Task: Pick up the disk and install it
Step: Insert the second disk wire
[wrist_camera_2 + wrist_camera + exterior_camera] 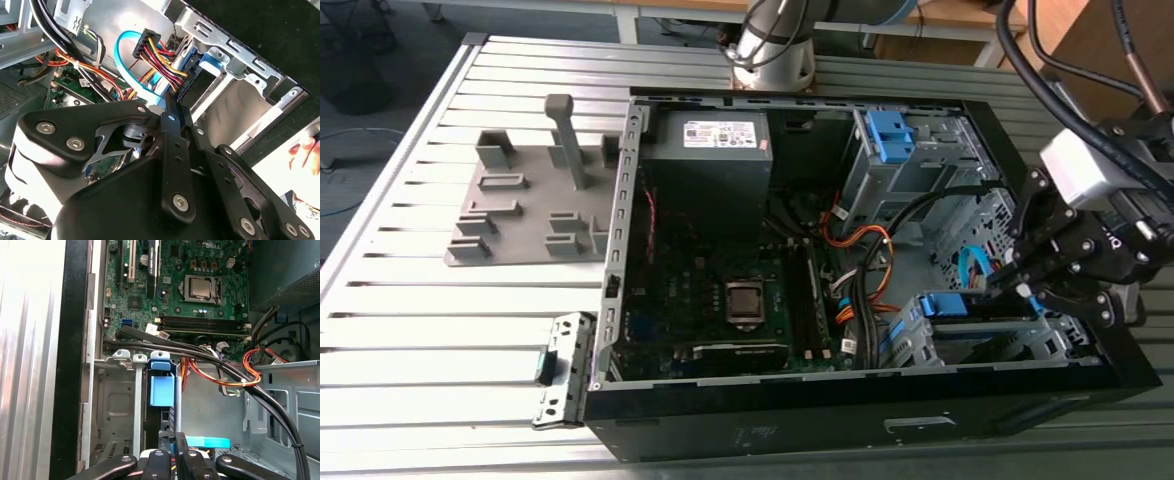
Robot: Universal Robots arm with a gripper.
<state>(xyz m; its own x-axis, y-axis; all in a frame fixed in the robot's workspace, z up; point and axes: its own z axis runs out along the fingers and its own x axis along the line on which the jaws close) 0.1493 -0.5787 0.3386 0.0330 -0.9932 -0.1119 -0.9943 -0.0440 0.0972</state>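
1. Exterior view: an open case (854, 425) lies on a slatted surface (400, 330), with a grey fixture (520, 200) just beside the case's wall.
2. The pincer (1014, 285) hangs over the cage (1047, 340) in the corner of the case farthest from the power supply (720, 150).
3. The disk (958, 305) sits on edge in that cage, inside the case. In the first wrist view its blue tab (162, 390) points up out of the slot.
4. In both wrist views the pincer (172, 102) (173, 440) is narrow, fingers (165, 460) drawn almost together just above the disk. I cannot tell whether they pinch anything.
5. In the second wrist view a blue cable (125, 55) and a striped bundle (155, 55) cross the case near the fingertips.
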